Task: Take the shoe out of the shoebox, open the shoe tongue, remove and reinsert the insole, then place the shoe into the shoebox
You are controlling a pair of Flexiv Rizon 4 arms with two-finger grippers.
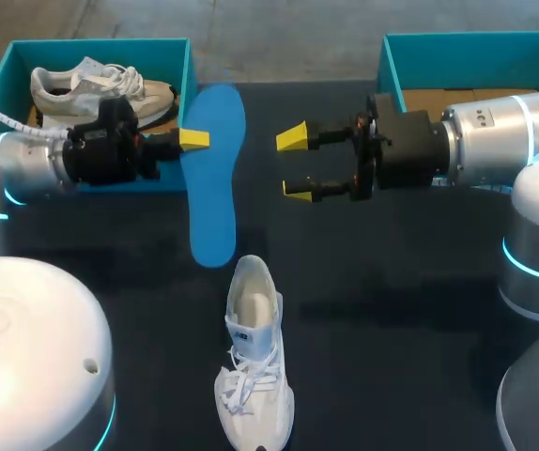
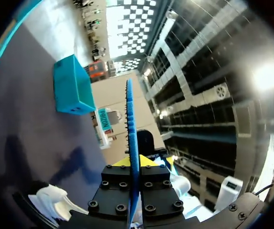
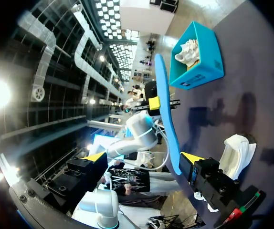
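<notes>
Pinching the blue insole [image 1: 211, 178] aloft above the table [image 1: 392, 310], the left gripper [image 1: 192, 139] could let it twist and drop if the right gripper [image 1: 296, 163], jaws spread wide alongside, closes off-centre before it reaches the white shoe [image 1: 253, 366].

The left arm [image 1: 25, 164] comes in level from nine o'clock, and the left gripper [image 1: 194, 141] is pinched tight on the blue insole [image 1: 211, 178]. The right arm [image 1: 495, 141] enters from three o'clock, with the right gripper [image 1: 296, 164] spread wide, pointing toward nine.
</notes>
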